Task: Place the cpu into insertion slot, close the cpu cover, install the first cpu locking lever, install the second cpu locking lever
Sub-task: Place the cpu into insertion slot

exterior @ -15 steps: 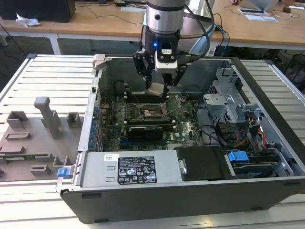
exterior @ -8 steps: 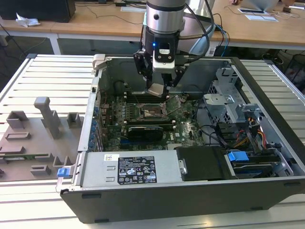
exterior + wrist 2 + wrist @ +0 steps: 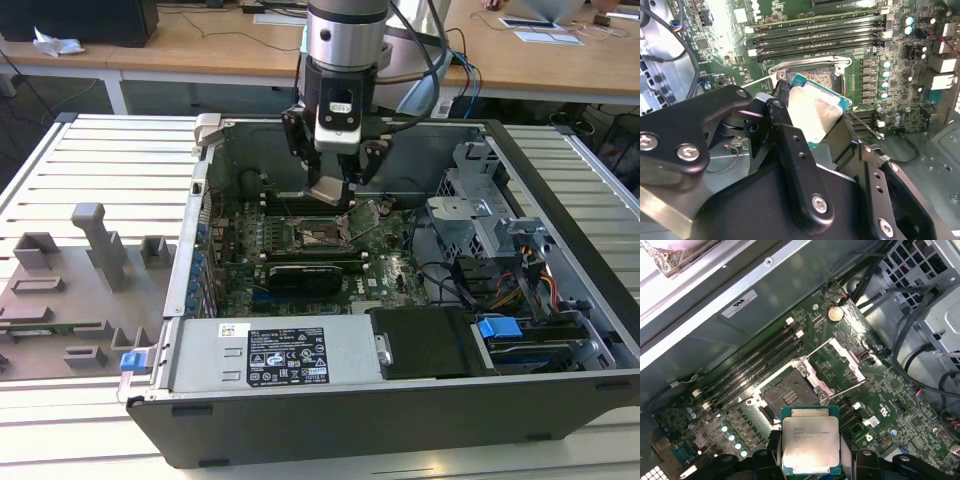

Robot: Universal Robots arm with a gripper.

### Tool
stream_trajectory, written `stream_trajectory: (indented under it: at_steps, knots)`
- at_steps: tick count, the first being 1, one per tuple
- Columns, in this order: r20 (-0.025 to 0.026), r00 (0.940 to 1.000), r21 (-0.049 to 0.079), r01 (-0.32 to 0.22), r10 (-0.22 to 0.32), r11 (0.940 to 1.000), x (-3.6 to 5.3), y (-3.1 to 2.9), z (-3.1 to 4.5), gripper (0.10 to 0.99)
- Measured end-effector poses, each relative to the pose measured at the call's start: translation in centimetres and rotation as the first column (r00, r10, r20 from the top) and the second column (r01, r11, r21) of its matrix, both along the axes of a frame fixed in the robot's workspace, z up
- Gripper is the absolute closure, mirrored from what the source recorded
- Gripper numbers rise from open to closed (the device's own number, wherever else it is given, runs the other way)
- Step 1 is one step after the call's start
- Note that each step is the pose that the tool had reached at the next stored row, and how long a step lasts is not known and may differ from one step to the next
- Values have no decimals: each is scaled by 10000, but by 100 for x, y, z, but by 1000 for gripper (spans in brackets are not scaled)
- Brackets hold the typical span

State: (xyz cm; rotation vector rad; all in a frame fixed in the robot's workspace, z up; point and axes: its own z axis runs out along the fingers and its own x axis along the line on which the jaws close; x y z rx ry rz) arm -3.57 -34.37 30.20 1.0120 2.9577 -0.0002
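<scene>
**Exterior view.** Bright, even light from above is recorded. The slatted table (image 3: 90,160) is rendered pale, close to washed out. The inside of the computer case (image 3: 400,410) is shaded, darkest beneath the gripper (image 3: 335,188). Shadows are soft-edged.

**Second wrist view.** Strong glare is carried on the metal top of the cpu (image 3: 815,112), bleached almost white. The motherboard (image 3: 730,25) is overexposed towards one corner. The black fingers (image 3: 790,150) are shown nearly as silhouettes, with small highlights on the screw heads.

**First wrist view.** A blown-out white patch is noted at the case rim (image 3: 675,255). The board is unevenly lit, and the cpu top is rendered in flat grey.
</scene>
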Motion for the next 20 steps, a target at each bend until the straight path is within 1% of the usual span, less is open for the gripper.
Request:
stream_trajectory:
  at_steps: [2,6,12,19,20]
  knots:
    - [1,9997,-55,259,-259,9997,0,0,-3,541]
    - [5,9982,-148,592,-592,9981,0,0,-7,541]
    - [13,9949,-251,1012,-1012,9945,0,0,-10,541]
    - [34,9876,-407,1571,-1571,9867,0,0,-15,541]
    - [41,9852,-449,1713,-1713,9842,0,0,-16,541]
